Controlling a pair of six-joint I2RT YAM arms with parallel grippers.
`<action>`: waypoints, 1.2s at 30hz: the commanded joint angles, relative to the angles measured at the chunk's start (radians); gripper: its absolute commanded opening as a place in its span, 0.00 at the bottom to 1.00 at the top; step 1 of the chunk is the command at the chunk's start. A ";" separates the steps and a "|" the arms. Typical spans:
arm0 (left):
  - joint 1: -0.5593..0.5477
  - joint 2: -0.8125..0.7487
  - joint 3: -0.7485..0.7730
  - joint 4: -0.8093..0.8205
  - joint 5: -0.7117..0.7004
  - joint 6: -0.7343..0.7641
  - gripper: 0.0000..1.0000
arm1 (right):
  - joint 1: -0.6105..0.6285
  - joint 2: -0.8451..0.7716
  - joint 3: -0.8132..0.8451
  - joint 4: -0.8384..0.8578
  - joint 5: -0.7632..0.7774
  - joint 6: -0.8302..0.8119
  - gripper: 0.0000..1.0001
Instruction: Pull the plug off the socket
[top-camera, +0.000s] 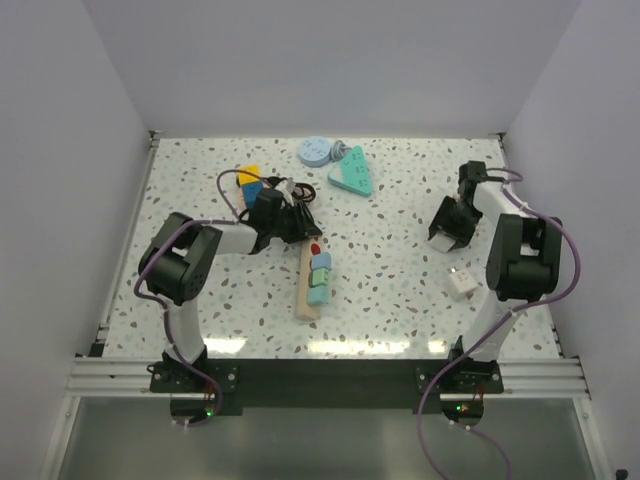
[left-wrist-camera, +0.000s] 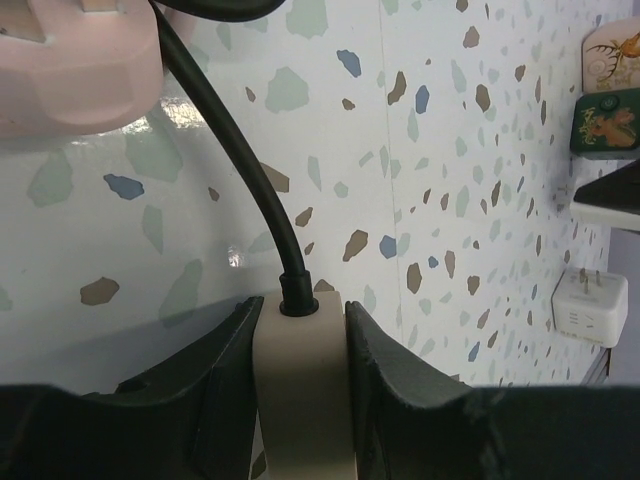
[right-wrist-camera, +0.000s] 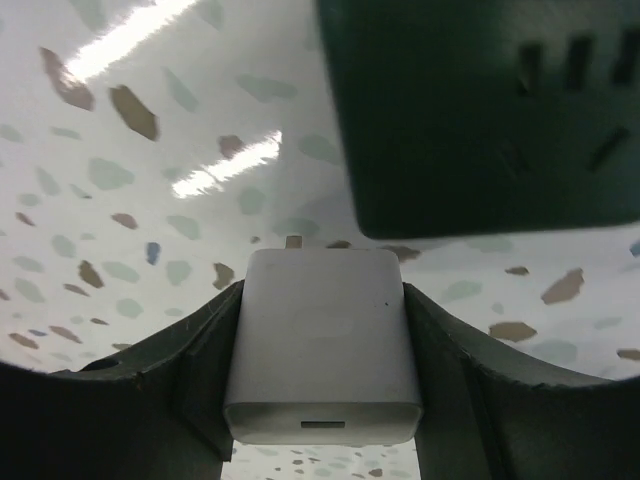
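The socket (top-camera: 309, 304) is a long cream power strip lying mid-table, with a red switch near its far end. Three teal and blue plugs (top-camera: 319, 278) sit in a row on it. My left gripper (top-camera: 292, 225) is at the strip's far end. In the left wrist view my left gripper (left-wrist-camera: 303, 305) is shut on that cream end (left-wrist-camera: 303, 385), where the black cord (left-wrist-camera: 240, 150) enters. My right gripper (top-camera: 446, 230), far to the right, is shut on a white charger plug (right-wrist-camera: 325, 350), one prong showing at its front, and my right gripper's (right-wrist-camera: 322, 290) jaws press both its sides.
A pink piece (left-wrist-camera: 70, 60) lies just beyond the cord. A teal triangular block (top-camera: 352, 172) and a round blue piece (top-camera: 314, 151) sit at the back. Another white plug (top-camera: 460, 282) lies near the right arm. A dark block with slots (right-wrist-camera: 480, 110) fills the right wrist view's top.
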 joint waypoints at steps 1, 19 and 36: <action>0.007 -0.036 -0.012 -0.030 0.019 0.034 0.00 | -0.020 -0.119 -0.033 -0.019 0.132 0.040 0.05; 0.007 -0.030 -0.010 0.008 0.041 -0.019 0.00 | -0.047 -0.248 0.038 -0.066 0.068 0.116 0.99; 0.006 0.007 0.028 0.113 0.084 -0.148 0.00 | 0.396 -0.212 -0.183 0.471 -0.506 0.199 0.98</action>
